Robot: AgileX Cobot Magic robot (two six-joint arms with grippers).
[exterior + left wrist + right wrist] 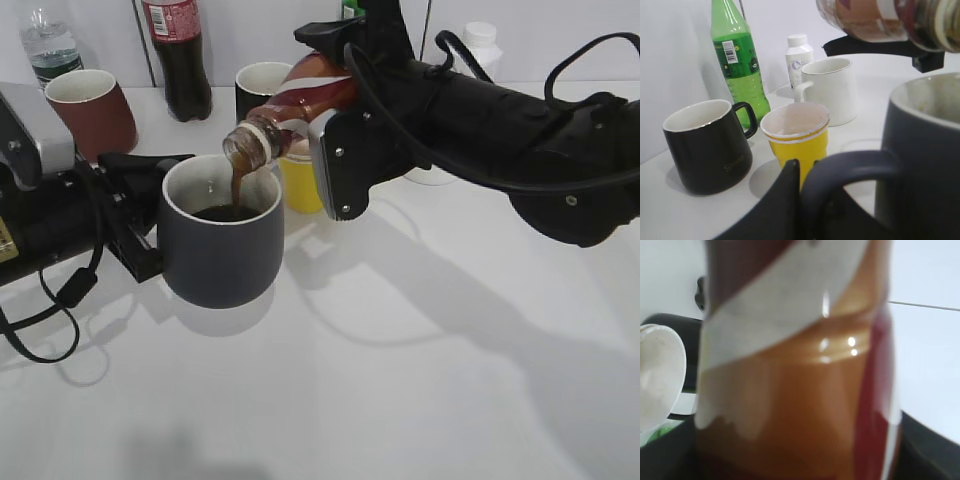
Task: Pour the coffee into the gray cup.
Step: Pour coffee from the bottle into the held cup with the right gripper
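Exterior view: we see the right tool (322,120) clamped on the coffee bottle (295,108), tipped with its mouth down over the gray cup (220,240). A brown stream (238,185) falls from the mouth into the cup, where dark liquid already lies. The cup is held above the white tabletop (400,340), left of centre, and the left tool (150,215) is closed on its handle. Behind the cup we see a yellow cup (300,185), a black mug (258,85), a reddish mug (92,110) and a cola bottle (180,55).

From the left wrist we see the handle (850,170) ringed by the tool's finger (790,200), with a green bottle (737,60) and a white mug (830,90) beyond. The right wrist view is filled by the bottle's label (795,365).
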